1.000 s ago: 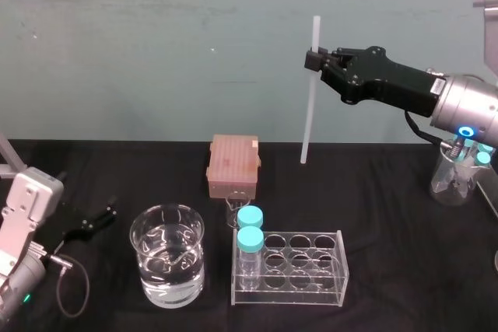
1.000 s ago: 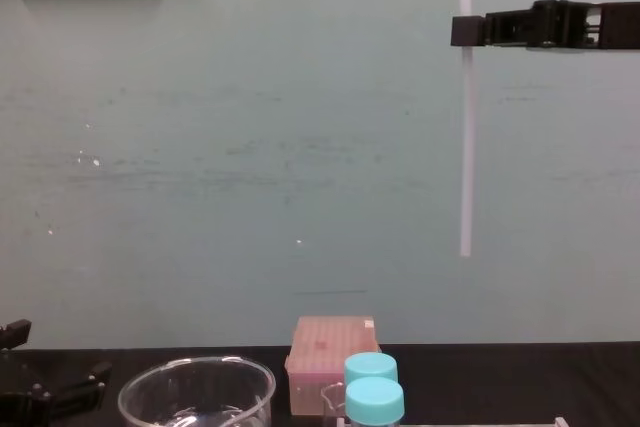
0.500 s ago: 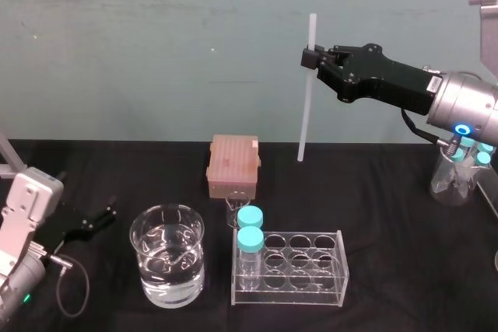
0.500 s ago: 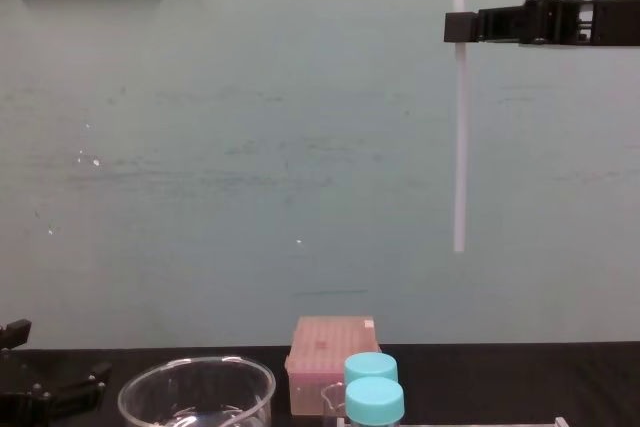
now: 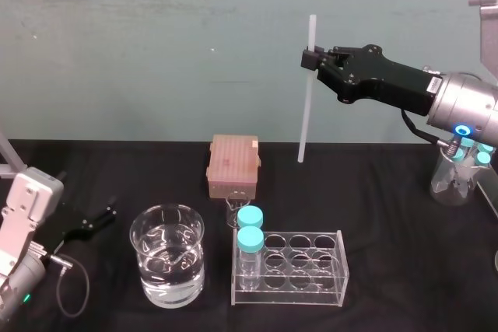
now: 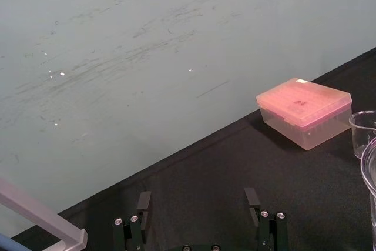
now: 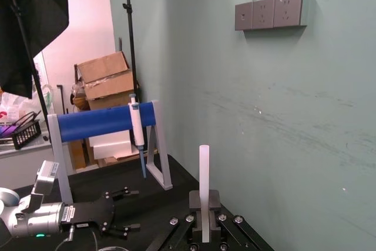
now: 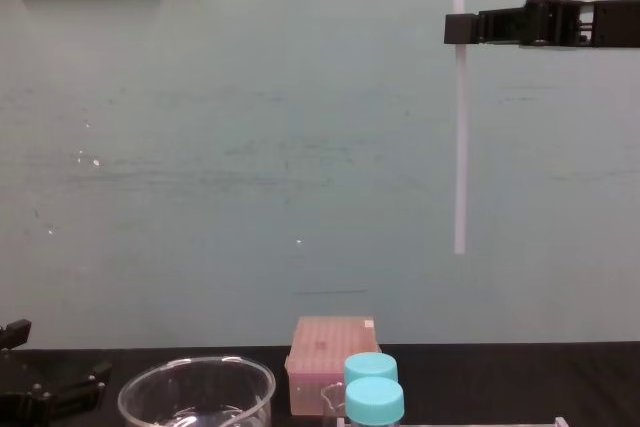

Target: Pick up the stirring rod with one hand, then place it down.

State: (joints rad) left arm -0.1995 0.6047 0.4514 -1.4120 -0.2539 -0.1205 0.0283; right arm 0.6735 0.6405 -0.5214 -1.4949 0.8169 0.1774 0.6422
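Note:
The stirring rod (image 5: 306, 91) is a long whitish rod hanging almost upright in the air, well above the black table. My right gripper (image 5: 311, 59) is shut on its upper part, with a short length of rod above the fingers. In the chest view the stirring rod (image 8: 459, 137) hangs from the right gripper (image 8: 459, 28) at the upper right. The right wrist view shows the stirring rod (image 7: 204, 180) clamped between the fingers (image 7: 212, 203). My left gripper (image 5: 99, 219) rests low at the table's left, open and holding nothing; it also appears in the left wrist view (image 6: 200, 204).
A pink tip box (image 5: 233, 165) sits at the table's middle back. In front stand a glass beaker of water (image 5: 167, 254), a small empty beaker (image 5: 236, 209) and a clear tube rack (image 5: 292, 267) with two blue-capped bottles (image 5: 250, 231). A flask (image 5: 457, 176) stands far right.
The right gripper with the rod has shifted slightly to the left and a little up over the last second, then held nearly still. The left arm has not moved.

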